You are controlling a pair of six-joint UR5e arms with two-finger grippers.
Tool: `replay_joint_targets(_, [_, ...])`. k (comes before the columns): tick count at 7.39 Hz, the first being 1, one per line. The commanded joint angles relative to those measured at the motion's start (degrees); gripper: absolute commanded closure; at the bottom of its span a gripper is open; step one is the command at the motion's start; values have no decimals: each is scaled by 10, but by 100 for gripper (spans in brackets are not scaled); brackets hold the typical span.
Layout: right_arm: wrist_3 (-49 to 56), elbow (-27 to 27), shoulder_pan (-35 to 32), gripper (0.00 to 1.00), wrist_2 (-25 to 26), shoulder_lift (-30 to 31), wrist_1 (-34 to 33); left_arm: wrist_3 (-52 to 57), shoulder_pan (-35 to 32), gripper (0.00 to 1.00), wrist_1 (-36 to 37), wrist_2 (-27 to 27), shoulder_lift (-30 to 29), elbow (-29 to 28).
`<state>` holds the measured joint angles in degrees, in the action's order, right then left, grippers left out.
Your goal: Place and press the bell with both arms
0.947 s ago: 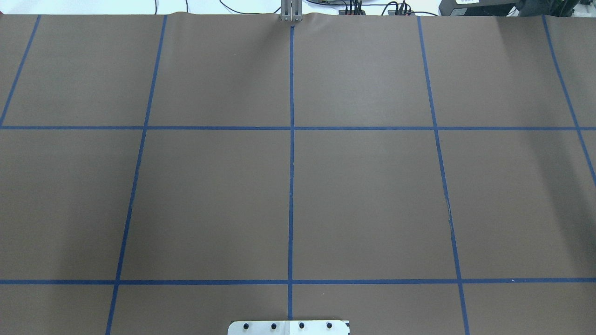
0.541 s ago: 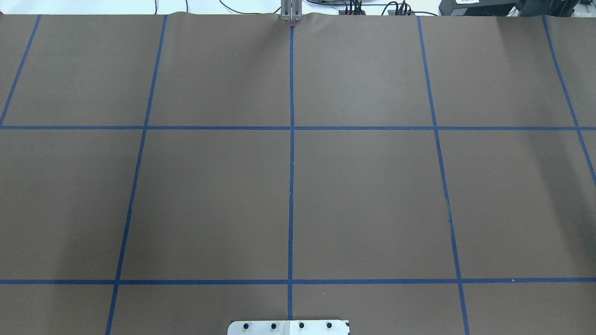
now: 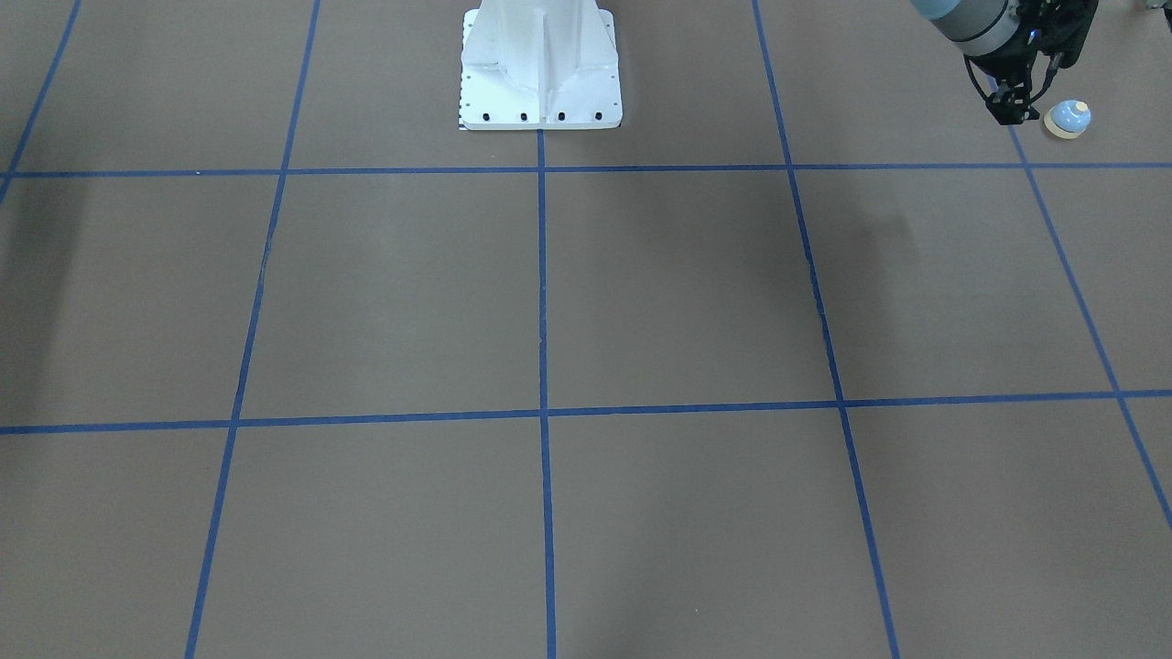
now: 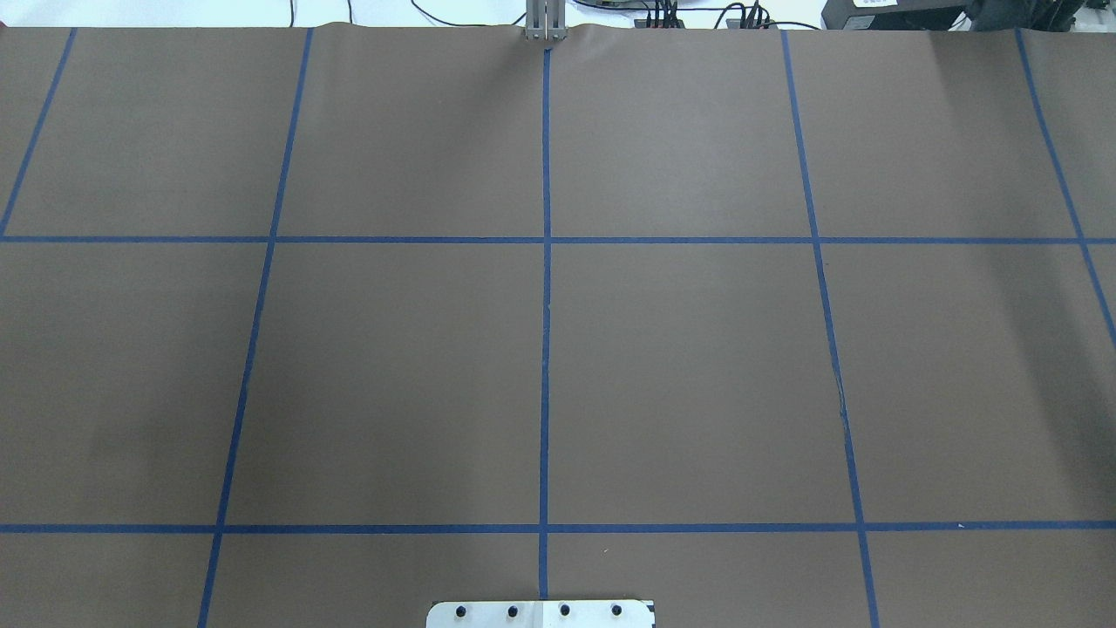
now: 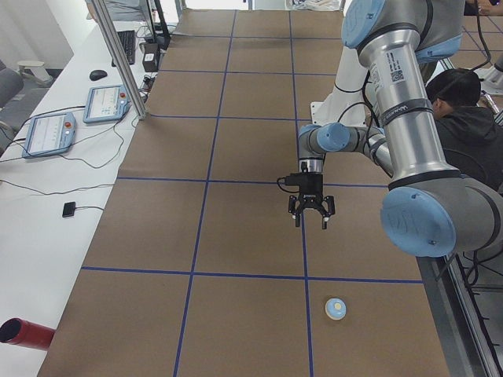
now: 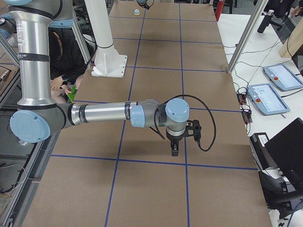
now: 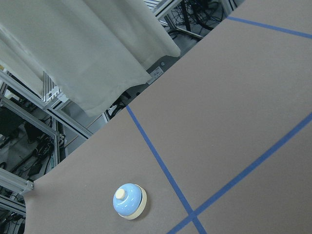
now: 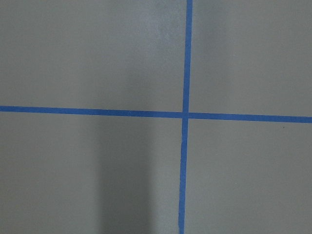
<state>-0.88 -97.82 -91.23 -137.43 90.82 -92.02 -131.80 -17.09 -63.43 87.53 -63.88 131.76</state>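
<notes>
The bell (image 3: 1068, 118), light blue with a cream button and rim, stands on the brown table near the corner on the robot's left. It also shows in the exterior left view (image 5: 336, 308), the exterior right view (image 6: 137, 12) and the left wrist view (image 7: 129, 201). My left gripper (image 3: 1012, 114) hangs above the table beside the bell, apart from it, with its fingers (image 5: 298, 222) spread open and empty. My right gripper (image 6: 173, 150) points down over a blue tape crossing. It shows only in the exterior right view, so I cannot tell whether it is open or shut.
The white pedestal base (image 3: 540, 82) stands at the robot's edge of the table. Blue tape lines (image 4: 546, 262) grid the brown cover. A person in black (image 5: 468, 118) sits behind the robot. Teach pendants (image 5: 110, 102) and a red cylinder (image 5: 22, 333) lie on the white side bench.
</notes>
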Motion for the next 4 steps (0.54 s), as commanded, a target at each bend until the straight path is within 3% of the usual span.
replay_joint_targets(1, [1, -3, 0, 1, 1, 0, 0, -144, 39, 0, -146, -1, 69, -86])
replay_joint_targets(2, [0, -6, 0, 1, 1, 0, 0, -203, 41, 0, -204, -1, 95, -133])
replay_joint_targets(4, [0, -17, 0, 1, 0, 1, -1, -304, 50, 0, -216, 2, 106, -156])
